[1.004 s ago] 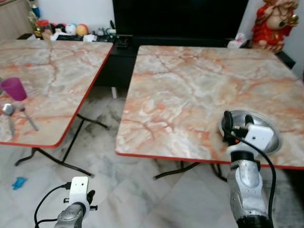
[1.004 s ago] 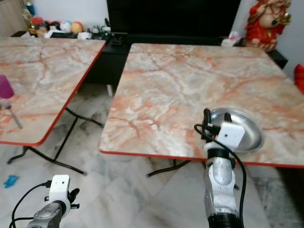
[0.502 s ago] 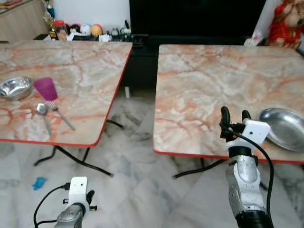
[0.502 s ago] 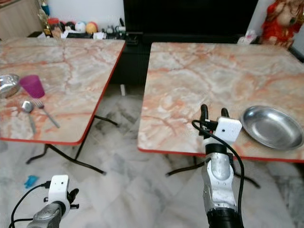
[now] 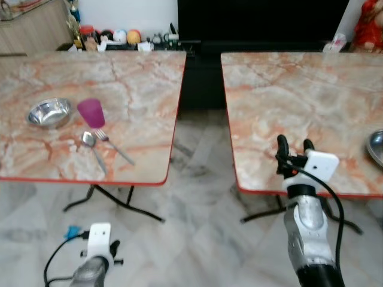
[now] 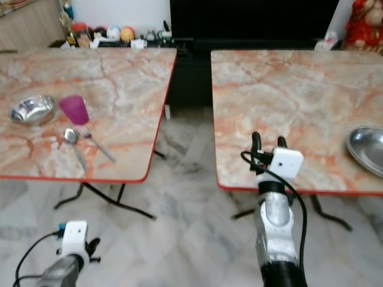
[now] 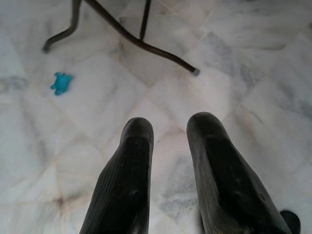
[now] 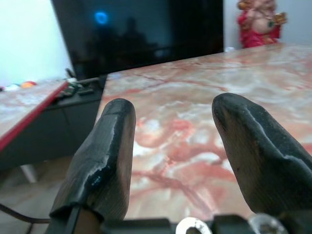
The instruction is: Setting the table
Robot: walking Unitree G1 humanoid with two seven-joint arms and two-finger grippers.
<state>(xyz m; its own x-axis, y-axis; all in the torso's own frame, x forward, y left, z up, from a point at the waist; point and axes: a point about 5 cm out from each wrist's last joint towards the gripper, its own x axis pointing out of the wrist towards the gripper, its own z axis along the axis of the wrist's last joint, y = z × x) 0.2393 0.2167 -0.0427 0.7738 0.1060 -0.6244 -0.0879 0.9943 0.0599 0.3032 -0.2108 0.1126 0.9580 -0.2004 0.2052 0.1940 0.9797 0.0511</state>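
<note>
Two marble-patterned desks with red edging stand side by side with a strip of pale marble floor [image 5: 197, 179] between them. On the left desk [image 5: 137, 78], toward its near left part, sits a small steel bowl [image 5: 49, 112]; just beside it, toward the desk's middle, stands a purple cup [image 5: 91, 112], upright. In front of the cup lie a spoon [image 5: 91, 149] and a fork [image 5: 114, 147], close together and angled toward the near edge, the fork's tines almost touching the cup's base.

On the right desk [image 5: 299, 101] a steel plate [image 6: 366, 149] lies near the right edge, partly cut off by the frame.

The right end effector [image 5: 292, 147] is raised at the near edge of the right desk, close to its near left corner — its two black fingers [image 8: 105, 151] point forward, spread apart, with nothing between them. In the right wrist view the marble top shows through the gap, with a dark screen [image 8: 141, 34] and a red figurine [image 8: 258, 22] beyond the far edge.

The left end effector [image 7: 168, 146] hangs low over the floor in front of the left desk, fingers [image 7: 127, 180] parted and empty. Beyond them are a black desk leg [image 7: 141, 41] and a small blue scrap [image 7: 61, 82] on the tiles.

Along the back wall, behind the left desk, a row of small coloured objects [image 5: 114, 39] sits on a low dark unit.
</note>
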